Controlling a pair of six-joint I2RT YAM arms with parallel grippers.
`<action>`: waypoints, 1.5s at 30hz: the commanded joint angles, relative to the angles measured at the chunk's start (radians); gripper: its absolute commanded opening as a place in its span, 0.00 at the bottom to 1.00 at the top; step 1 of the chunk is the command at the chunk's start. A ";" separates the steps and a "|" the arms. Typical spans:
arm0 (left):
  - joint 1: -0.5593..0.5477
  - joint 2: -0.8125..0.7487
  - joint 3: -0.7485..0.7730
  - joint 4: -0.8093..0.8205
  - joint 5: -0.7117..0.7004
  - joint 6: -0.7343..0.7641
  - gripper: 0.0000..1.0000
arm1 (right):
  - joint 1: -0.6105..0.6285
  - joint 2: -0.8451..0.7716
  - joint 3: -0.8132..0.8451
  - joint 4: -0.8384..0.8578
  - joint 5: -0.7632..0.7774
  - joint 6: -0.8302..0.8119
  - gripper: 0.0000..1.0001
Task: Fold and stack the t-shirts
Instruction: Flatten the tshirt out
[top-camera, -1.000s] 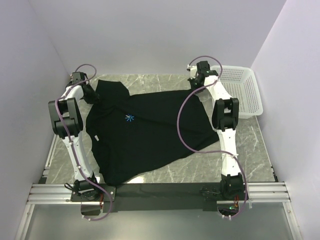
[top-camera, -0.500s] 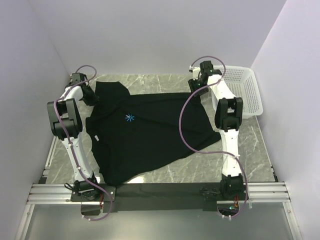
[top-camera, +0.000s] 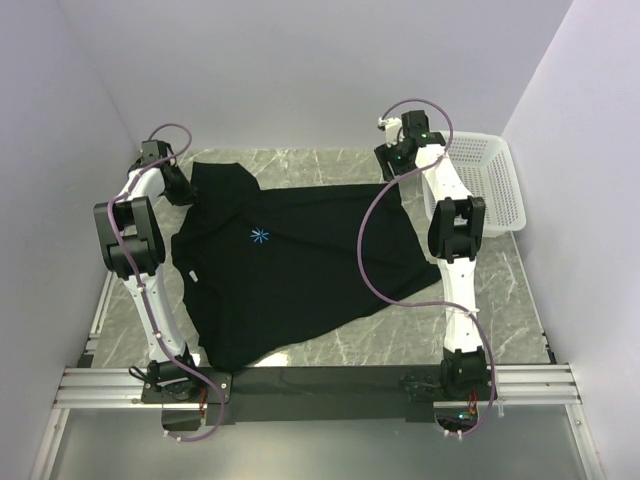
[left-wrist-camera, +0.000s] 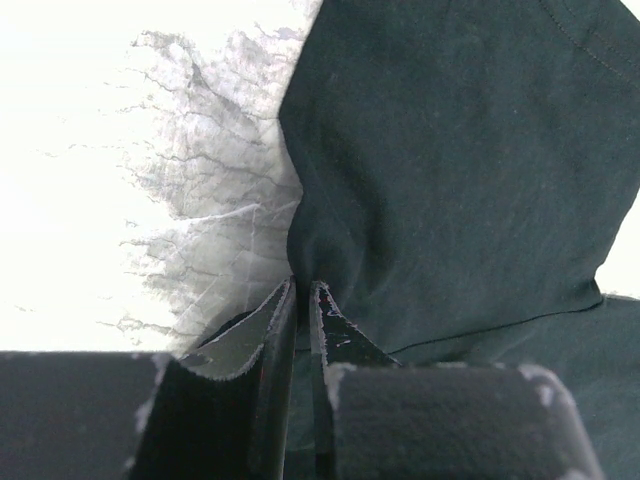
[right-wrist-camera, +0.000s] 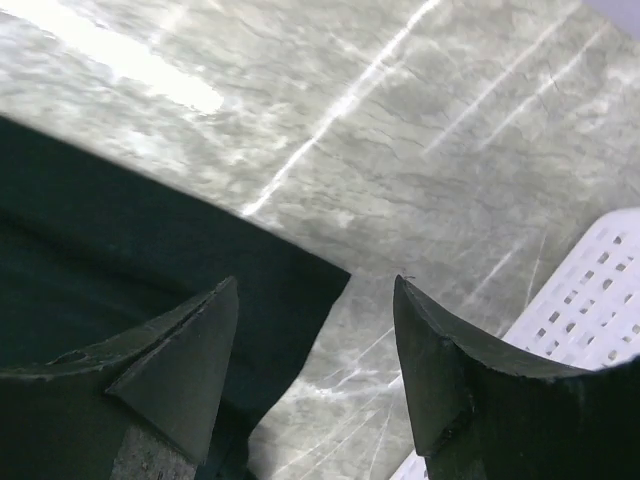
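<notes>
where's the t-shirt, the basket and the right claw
t-shirt (top-camera: 300, 275), top view, middle of its body
basket (top-camera: 485, 175), top view, its bare floor
right claw (right-wrist-camera: 316, 285), right wrist view, midway between open fingertips

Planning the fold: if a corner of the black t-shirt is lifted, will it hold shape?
Probably floppy: the t-shirt lies limp, bunching where the left tool pinches it. Thin cloth, so likely light; pushed, it should wrinkle, not slide.

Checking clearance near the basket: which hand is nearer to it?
Right. The right hand hovers open close beside the basket; the left hand is across the table, pinching the shirt.
</notes>
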 joint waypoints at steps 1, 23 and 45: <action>0.005 0.000 0.020 0.005 0.015 0.018 0.16 | 0.015 0.038 0.049 -0.002 0.077 0.011 0.70; 0.003 -0.018 -0.028 0.014 0.029 0.018 0.16 | 0.022 0.127 0.071 -0.104 0.044 0.065 0.43; 0.011 -0.032 -0.002 0.019 0.032 0.032 0.13 | 0.004 -0.211 -0.185 0.139 -0.077 0.111 0.00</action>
